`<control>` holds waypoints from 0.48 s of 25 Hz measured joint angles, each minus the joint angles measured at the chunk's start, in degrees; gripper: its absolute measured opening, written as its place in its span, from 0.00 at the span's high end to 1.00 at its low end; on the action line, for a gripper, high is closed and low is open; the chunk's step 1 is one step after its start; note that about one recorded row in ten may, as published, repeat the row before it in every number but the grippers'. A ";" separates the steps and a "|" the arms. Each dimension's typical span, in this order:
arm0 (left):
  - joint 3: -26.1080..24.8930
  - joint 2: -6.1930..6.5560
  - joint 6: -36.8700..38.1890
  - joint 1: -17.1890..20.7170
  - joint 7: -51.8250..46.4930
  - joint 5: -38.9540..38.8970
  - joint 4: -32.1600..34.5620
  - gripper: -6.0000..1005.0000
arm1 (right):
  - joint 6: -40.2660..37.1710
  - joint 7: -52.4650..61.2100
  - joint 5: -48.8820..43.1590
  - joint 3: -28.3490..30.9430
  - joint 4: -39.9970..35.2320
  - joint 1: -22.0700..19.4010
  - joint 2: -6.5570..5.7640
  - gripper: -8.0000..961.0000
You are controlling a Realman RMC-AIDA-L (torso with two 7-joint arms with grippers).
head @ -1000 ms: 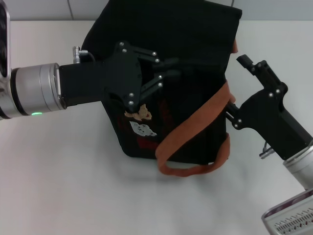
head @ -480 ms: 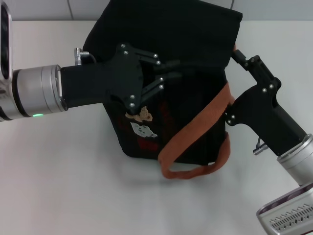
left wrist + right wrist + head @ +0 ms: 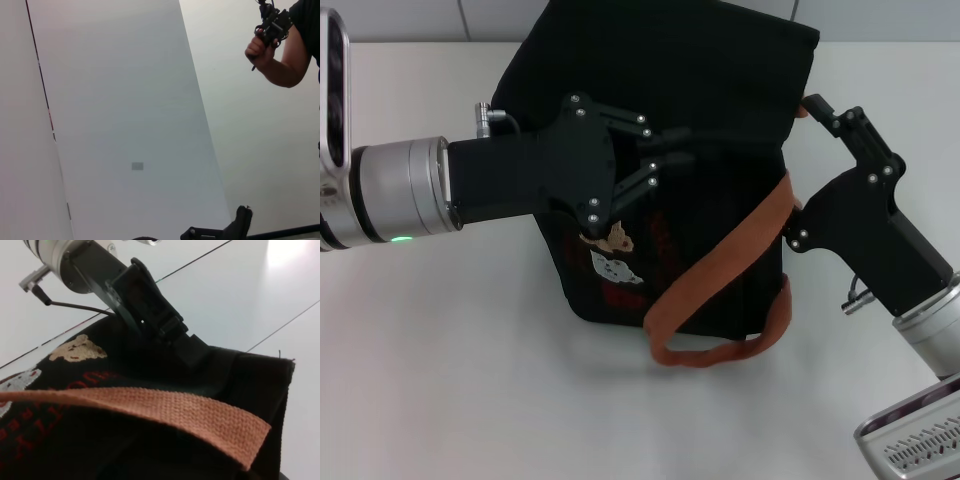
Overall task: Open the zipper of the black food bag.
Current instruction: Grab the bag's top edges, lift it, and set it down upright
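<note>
From my seat, left gripper (image 3: 665, 165) presses its near-closed jaws into the black food bag (image 3: 670, 150) lying mid-table, right gripper (image 3: 820, 110), jaws wide open, at its edge; I should locate the unseen zipper first.

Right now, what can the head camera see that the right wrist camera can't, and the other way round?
Only the head view shows the whole black food bag on the white table, the right gripper at the bag's right side, and the strap's loop hanging down. Only the right wrist view shows the orange-brown strap close enough to see its weave. Both show the left gripper against the bag and the bear patches. The zipper shows clearly in neither.
</note>
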 joint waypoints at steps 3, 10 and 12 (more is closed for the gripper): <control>0.00 0.00 -0.02 0.00 0.00 0.02 0.00 0.90 | 0.28 0.01 -0.05 -0.08 -0.17 -0.08 0.00 0.20; 0.00 0.00 -0.07 -0.07 0.00 0.02 -0.09 0.90 | 0.50 -0.25 -0.13 -0.53 -0.71 -0.09 0.00 0.42; 0.00 0.00 -0.07 -0.10 0.00 0.03 -0.09 0.90 | 0.51 -0.29 -0.13 -0.53 -0.71 -0.07 0.00 0.51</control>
